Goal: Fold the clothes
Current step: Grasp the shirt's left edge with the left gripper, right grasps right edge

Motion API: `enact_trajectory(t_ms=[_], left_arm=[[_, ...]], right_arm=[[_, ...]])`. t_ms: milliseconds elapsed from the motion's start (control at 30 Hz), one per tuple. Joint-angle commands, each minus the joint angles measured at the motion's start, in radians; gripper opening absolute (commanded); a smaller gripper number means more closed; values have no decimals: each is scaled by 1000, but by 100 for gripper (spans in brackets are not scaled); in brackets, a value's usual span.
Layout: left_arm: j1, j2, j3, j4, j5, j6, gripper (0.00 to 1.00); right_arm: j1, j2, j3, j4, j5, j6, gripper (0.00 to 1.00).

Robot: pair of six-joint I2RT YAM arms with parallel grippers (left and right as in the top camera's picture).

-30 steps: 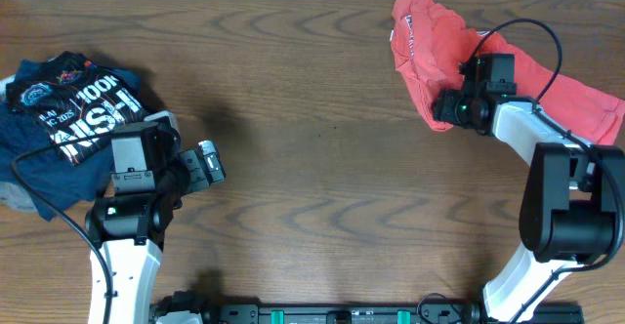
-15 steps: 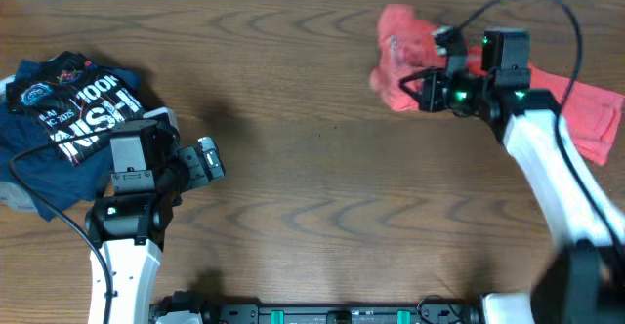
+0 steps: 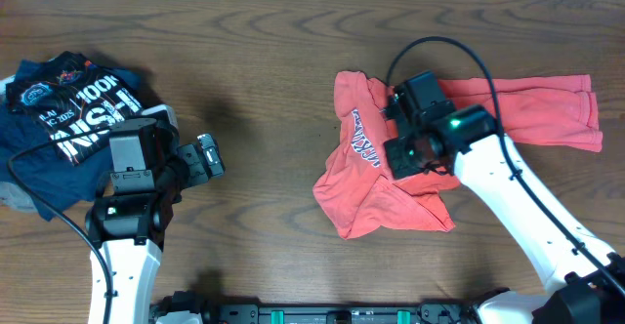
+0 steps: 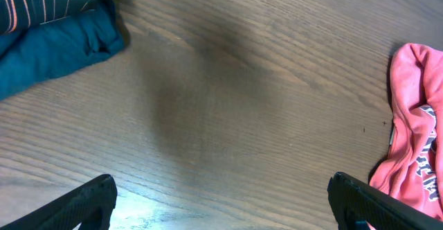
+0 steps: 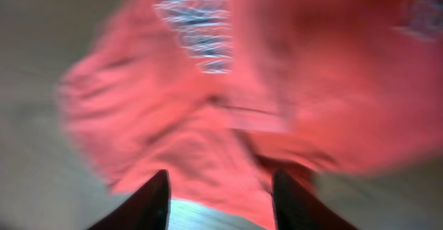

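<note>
Dragged nearer by the right arm over the last half second, the coral-red T-shirt (image 3: 376,195) is no longer a bunched lump by the table's (image 3: 273,60) far edge. It now lies opened out on the wood, well apart from the pile of navy shirts (image 3: 68,109) and off to that pile's right.

Nearest the robot, the left arm rises just beside the near-right corner of the navy pile. The left gripper (image 4: 221,180) pokes out to the right of the pile, its fingers (image 4: 93,199) spread wide over bare wood with nothing between them. In the left wrist view a blue fold of the pile shows at the upper left and an edge of the T-shirt at the far right.

Farther on, the T-shirt's crumpled lower part sits about level with the near side of the navy pile. The white lettering (image 3: 363,141) runs along its left portion, facing up.

The right gripper (image 5: 218,178) hangs over the middle of the T-shirt. Its fingers (image 5: 149,202) stand partly apart with red cloth filling the view beyond them. That view is blurred, so I cannot tell whether they pinch the fabric or only hover at it.

Farthest out, a long strip of the T-shirt stretches away to the right, level with the far side of the navy pile.
</note>
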Motion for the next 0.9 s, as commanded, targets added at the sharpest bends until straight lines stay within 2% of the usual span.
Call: enact_trajectory(t_ms=[0, 67, 167, 300, 500, 667, 867], left_arm=[[4, 0, 18, 6, 59, -29, 98], [3, 0, 18, 6, 190, -36, 98], [-30, 9, 5, 5, 340, -82, 98], [-159, 53, -21, -6, 404, -196, 98], [-422, 186, -35, -2, 391, -428, 98], [-587, 346, -35, 34, 359, -640, 98], [-724, 547, -35, 158, 359, -770, 98]], right_arm=[[-72, -35, 5, -3, 225, 166, 61], [-124, -40, 5, -8, 217, 166, 66], [-212, -39, 5, -20, 168, 157, 85], [-304, -39, 5, -30, 117, 135, 92], [-378, -39, 5, -51, 111, 132, 93], [-404, -39, 5, -76, 113, 131, 94], [-414, -39, 5, -87, 113, 113, 94]])
